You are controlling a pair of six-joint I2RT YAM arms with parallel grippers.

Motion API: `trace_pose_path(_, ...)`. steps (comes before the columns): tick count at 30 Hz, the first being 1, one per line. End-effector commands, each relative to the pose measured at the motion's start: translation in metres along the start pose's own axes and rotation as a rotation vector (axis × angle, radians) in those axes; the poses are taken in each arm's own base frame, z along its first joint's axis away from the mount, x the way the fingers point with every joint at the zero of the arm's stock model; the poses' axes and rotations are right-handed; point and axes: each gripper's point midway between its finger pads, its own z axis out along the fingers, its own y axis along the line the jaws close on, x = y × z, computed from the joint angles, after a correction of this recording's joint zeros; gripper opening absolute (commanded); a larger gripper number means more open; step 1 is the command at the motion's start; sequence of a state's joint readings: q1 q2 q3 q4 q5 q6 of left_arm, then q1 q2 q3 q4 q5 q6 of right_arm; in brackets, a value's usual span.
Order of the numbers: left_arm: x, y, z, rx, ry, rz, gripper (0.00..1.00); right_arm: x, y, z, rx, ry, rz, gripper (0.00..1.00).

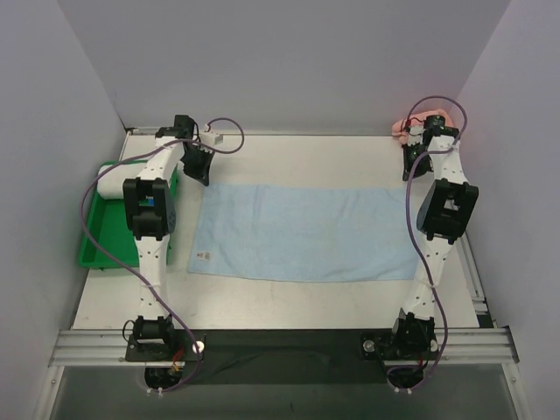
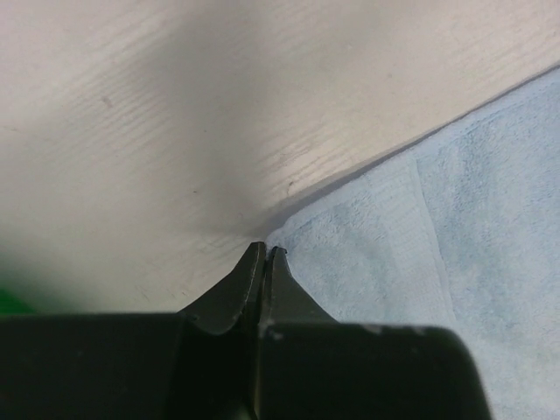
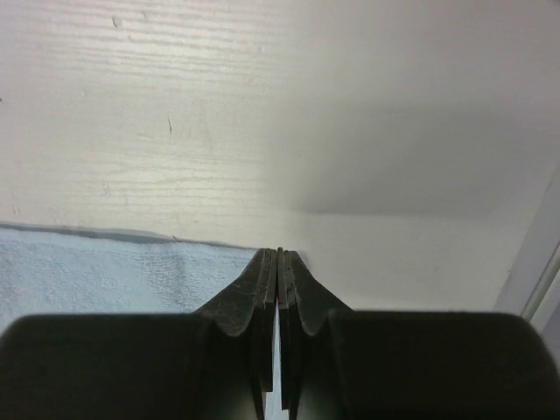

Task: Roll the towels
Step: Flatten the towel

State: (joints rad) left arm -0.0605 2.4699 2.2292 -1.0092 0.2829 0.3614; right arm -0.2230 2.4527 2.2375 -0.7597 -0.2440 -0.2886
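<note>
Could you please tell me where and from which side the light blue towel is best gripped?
The light blue towel lies flat and spread out, so only its thin edges offer the fingers a hold. It is probably best pinched at its two far corners, coming from above on the far side. The left gripper and right gripper sit shut at those corners.

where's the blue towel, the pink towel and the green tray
blue towel (image 1: 306,232), top external view, middle of the flat cloth
pink towel (image 1: 403,125), top external view, left end of the part showing at the far right
green tray (image 1: 114,229), top external view, bare floor of the tray
</note>
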Motion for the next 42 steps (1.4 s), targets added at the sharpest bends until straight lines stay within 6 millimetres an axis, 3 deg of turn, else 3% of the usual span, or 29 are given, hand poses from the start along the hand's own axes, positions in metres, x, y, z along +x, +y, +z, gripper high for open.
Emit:
trace_pose_path(1,-0.039,0.021,-0.020,-0.071,-0.136,-0.016,0.00,-0.028,-0.011,-0.025,0.033,-0.096,0.012,0.00)
trace_pose_path(3,-0.050,0.025,-0.027,-0.083,-0.173,-0.012,0.00,-0.043,-0.018,-0.036,0.051,-0.151,0.023,0.00)
trace_pose_path(6,-0.059,0.024,-0.033,-0.091,-0.196,-0.001,0.00,-0.048,-0.023,-0.044,0.081,-0.163,0.000,0.00)
trace_pose_path(8,-0.052,0.022,-0.031,-0.083,-0.179,0.001,0.00,-0.037,-0.019,-0.040,0.074,-0.130,-0.010,0.25)
trace_pose_path(10,-0.048,0.018,-0.027,-0.075,-0.162,0.010,0.00,-0.012,-0.013,-0.033,0.052,-0.060,-0.010,0.49)
trace_pose_path(14,-0.037,0.012,-0.022,-0.046,-0.139,-0.007,0.00,0.023,-0.001,-0.020,-0.001,0.039,0.012,0.56)
trace_pose_path(18,-0.034,0.010,-0.018,-0.035,-0.133,-0.014,0.00,0.039,-0.002,0.000,-0.001,0.099,0.049,0.55)
trace_pose_path(23,-0.034,0.012,-0.019,-0.041,-0.134,-0.010,0.00,0.042,0.005,0.012,-0.015,0.120,0.069,0.52)
trace_pose_path(33,-0.032,0.015,-0.015,-0.044,-0.130,-0.020,0.00,0.051,0.021,0.007,-0.044,0.165,0.054,0.43)
trace_pose_path(38,-0.036,0.020,-0.019,-0.063,-0.145,-0.029,0.00,0.068,0.033,0.015,-0.134,0.243,0.027,0.22)
trace_pose_path(42,-0.035,0.020,-0.020,-0.054,-0.146,-0.038,0.00,0.066,0.034,0.014,-0.148,0.245,0.028,0.00)
